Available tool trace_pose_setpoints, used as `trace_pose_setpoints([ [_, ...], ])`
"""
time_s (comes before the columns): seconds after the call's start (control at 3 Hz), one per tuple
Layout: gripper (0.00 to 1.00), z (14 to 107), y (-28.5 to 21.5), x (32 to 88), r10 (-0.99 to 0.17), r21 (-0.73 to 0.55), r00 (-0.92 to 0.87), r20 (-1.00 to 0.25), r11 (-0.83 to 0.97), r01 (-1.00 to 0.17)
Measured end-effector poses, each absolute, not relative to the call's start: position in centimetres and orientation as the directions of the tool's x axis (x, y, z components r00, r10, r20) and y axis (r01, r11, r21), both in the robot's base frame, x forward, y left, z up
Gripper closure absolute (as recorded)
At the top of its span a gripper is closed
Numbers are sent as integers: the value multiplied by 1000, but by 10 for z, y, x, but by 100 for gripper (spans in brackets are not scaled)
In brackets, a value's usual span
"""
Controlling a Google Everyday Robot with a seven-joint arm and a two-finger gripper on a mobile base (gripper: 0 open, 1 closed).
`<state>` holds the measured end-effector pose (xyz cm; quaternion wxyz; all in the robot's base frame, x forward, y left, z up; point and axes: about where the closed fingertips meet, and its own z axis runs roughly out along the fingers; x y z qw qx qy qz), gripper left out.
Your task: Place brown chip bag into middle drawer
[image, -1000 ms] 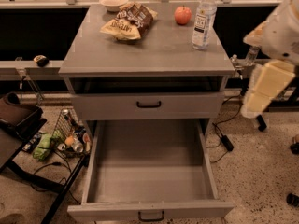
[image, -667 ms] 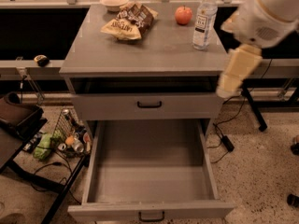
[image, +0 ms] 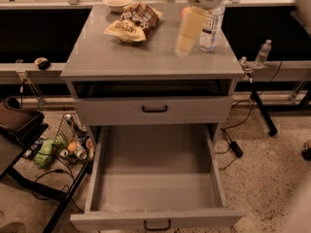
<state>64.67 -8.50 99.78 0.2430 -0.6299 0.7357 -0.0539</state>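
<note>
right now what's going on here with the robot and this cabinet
A one-armed robot is set to put the brown chip bag into the middle drawer. Its end effector hovers over the right side of the cabinet top, just in front of the water bottle. The bag lies at the back of the top, in front of the pale bowl, not yet picked up. The drawer is pulled open, ready for it.

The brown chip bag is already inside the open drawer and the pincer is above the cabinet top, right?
No. The camera view shows the brown chip bag lying on the cabinet top, not inside the open middle drawer. The pincer is above the cabinet top.
</note>
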Motion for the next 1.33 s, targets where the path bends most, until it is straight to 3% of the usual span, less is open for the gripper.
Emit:
trace_pose_setpoints([
  [0.33,0,1005,-34,705,-955,-421,-93,-282,210,-882],
  [0.67,0,1032,-10,718,-945,-464,-56,-322,209,-861],
  [1.33,0,1024,-11,738,-923,-477,-106,-369,286,-831],
])
